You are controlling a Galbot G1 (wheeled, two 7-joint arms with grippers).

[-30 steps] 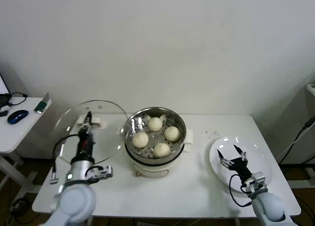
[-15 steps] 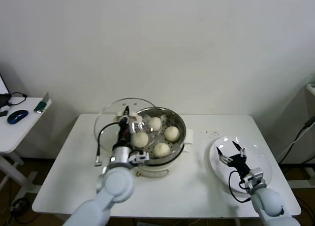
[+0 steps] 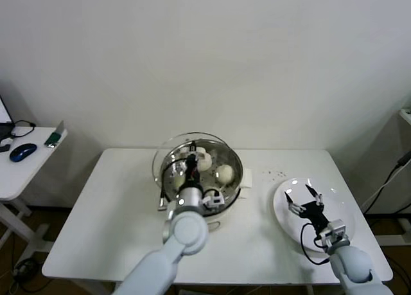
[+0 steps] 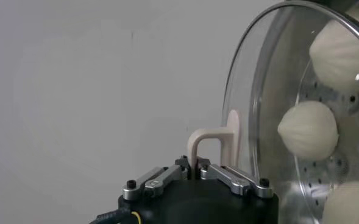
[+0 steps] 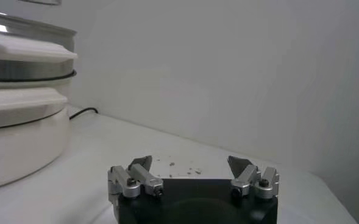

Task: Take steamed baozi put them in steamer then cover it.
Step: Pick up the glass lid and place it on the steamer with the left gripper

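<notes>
White bench (image 3: pixel 96 218) against plain wall | left claw (image 3: pixel 190 165) clenched on cover (image 3: pixel 168 155) handle, above steamer (image 3: pixel 232 191) mid-bench, baozi (image 3: pixel 225 173) inside | lower level, rim centred | right claw (image 3: pixel 304 202) released, over plate (image 3: pixel 343 208), right

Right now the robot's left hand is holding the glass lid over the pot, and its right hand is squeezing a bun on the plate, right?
Not quite. The left gripper is shut on the cover by its handle, above the steamer. But the right gripper is open and holds nothing; it hovers over the white plate, which shows no bun. The head view and right wrist view show this. The baozi sit in the steamer.
</notes>
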